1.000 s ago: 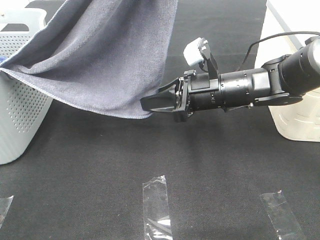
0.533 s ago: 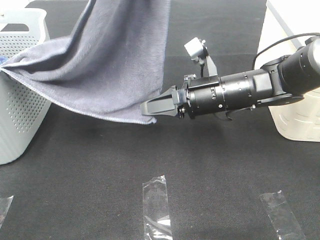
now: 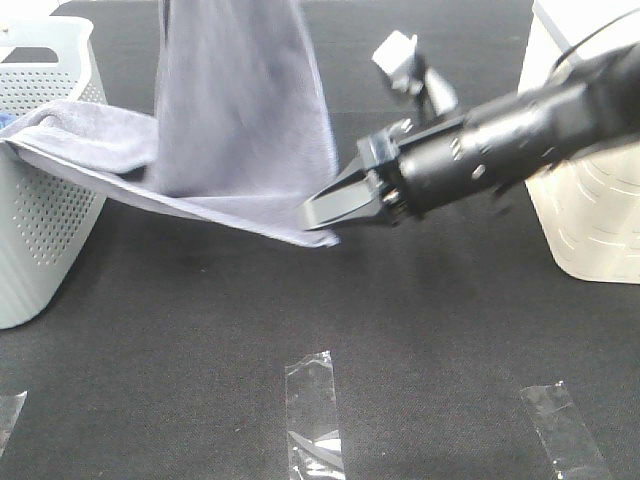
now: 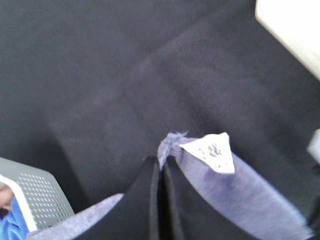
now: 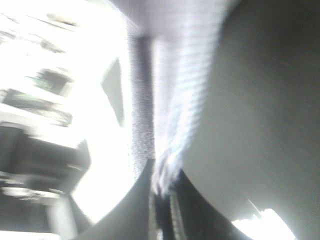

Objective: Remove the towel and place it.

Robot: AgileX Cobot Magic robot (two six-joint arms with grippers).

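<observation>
The towel (image 3: 235, 120) runs from the basket (image 3: 45, 215) at left to the right claw (image 3: 315, 218) over the counter (image 3: 180, 340) (a bin (image 3: 590, 215) stands far right); tape strips (image 3: 313, 415) lie in front.

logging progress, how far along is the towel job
Done: both grippers have the towel; the left gripper pinches an edge beside its tag, the right gripper a lower corner. In hand: lifting it; most hangs in the air, but one end lies over the basket rim. Left: getting it clear of the basket and placing it.
</observation>
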